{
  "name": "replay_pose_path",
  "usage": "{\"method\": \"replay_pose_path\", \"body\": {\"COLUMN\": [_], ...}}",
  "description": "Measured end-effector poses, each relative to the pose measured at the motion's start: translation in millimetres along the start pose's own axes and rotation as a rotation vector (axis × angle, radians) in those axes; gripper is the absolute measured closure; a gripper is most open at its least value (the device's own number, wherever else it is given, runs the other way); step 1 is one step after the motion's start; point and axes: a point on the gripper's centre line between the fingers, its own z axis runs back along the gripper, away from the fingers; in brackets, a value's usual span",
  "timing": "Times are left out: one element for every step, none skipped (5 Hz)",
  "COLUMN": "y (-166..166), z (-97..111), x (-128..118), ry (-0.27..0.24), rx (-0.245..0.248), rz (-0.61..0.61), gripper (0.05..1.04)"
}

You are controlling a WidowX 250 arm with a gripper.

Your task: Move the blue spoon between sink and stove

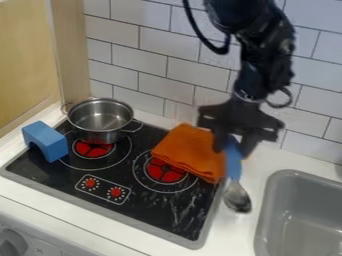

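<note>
One grey knob (12, 243) is nearest us, on the white front panel (47, 245) below the counter (40, 202). We list one stove (143, 212), black, with two red burners (165, 171) and two red dials (116, 192). Containers, two: one metal pot (100, 120) with two handles, at the stove's back left, where we see down to its bare metal floor; one grey sink (265, 220), set into the counter at the right, its grey floor in our sight. One blue arched block (45, 141) sits at the stove's left edge, beside the pot. One orange cloth (189, 150), folded, covers part of the right burner. One black gripper (234, 146), jaws pinching the handle of one blue spoon (233, 162); we find the spoon between stove and sink, metal bowl downward.
</note>
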Motion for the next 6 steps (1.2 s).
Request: {"method": "replay_pose_path", "body": {"y": [-11.4, -17.2, -19.4, -21.4, -20.7, -19.6], "z": [-5.2, -16.8, -24.3, -24.3, -21.7, -19.8], "x": [-4.6, -13.5, -18.8, -16.5, -16.2, -11.7], "ry": [0.002, 0.032, 0.055, 0.053, 0.068, 0.051], "rx": [-0.024, -0.017, -0.011, -0.015, -0.004, 0.009], "rz": [-0.033, -0.076, -0.1, -0.117, -0.098, -0.082], "gripper": [0.64, 0.64, 0.64, 0.572, 0.255, 0.062]}}
